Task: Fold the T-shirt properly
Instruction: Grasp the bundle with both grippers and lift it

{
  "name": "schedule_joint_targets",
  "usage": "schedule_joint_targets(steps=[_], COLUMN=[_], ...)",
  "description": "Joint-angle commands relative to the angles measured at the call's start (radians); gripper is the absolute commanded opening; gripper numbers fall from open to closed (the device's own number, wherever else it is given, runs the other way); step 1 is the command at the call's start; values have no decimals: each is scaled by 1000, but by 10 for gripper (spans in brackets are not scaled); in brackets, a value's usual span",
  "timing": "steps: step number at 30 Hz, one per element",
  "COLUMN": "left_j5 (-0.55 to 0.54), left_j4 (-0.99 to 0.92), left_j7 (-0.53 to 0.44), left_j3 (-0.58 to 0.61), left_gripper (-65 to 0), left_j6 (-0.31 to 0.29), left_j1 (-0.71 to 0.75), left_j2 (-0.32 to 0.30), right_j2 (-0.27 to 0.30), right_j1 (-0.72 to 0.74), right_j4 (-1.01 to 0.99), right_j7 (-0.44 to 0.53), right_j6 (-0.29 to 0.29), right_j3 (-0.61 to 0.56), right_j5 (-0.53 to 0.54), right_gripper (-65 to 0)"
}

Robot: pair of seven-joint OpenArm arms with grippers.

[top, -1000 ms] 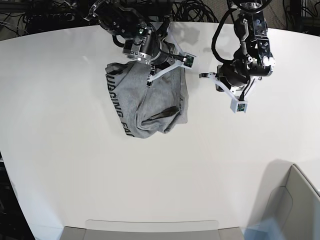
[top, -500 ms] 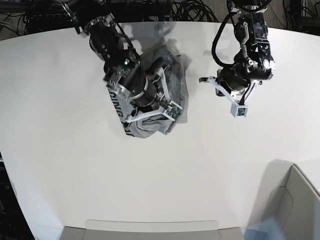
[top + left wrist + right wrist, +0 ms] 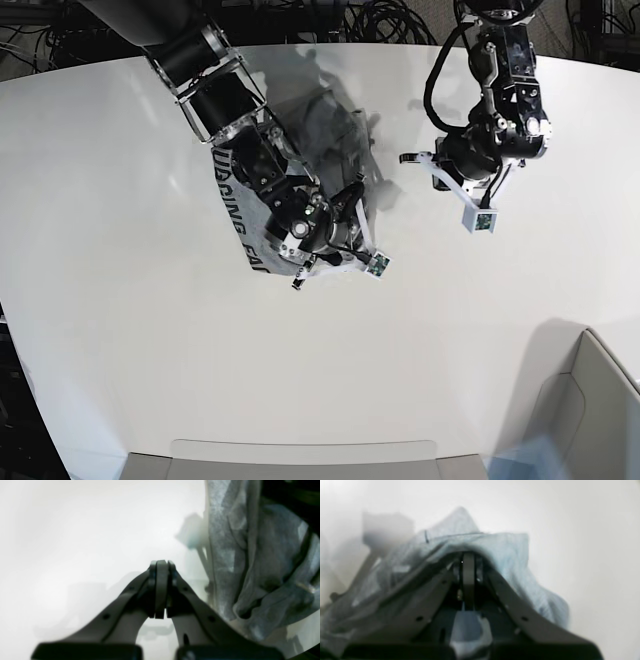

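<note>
Base view: right hand (image 3: 335,262) low over crumpled T-shirt (image 3: 240,205).

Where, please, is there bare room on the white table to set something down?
The white table lies bare across its near half, from the crumpled heather-grey T-shirt down to the grey bins, and along its left side. It is crowded at the far middle, around the T-shirt, right gripper and left gripper.

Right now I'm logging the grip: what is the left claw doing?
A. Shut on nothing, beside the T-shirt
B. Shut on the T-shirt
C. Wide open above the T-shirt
A: the left claw has its tips pressed together over bare table, with the T-shirt off to its side.
</note>
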Motion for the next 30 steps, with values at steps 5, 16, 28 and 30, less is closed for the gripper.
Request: schedule_joint_targets(steps=[5, 16, 28, 30], left_j5=[-9, -9, -9, -9], left_j4=[15, 13, 13, 13], left_j7=[6, 6, 6, 6], left_j3=[-4, -4, 2, 5], left_gripper=[-650, -650, -650, -650], left_j6=[4, 4, 2, 2], left_j1=[-10, -11, -16, -16], left_j2=[-4, -4, -4, -4], right_j2=[-46, -43, -9, -6], right_j1=[79, 46, 28, 33], right_j4=[-100, -22, 94, 116], right_j7=[148, 340, 173, 96], right_j6=[-122, -145, -142, -142], right_j3=[3, -184, -199, -206], right_j5=[2, 3, 2, 2], right_gripper=[-650, -650, -650, -650])
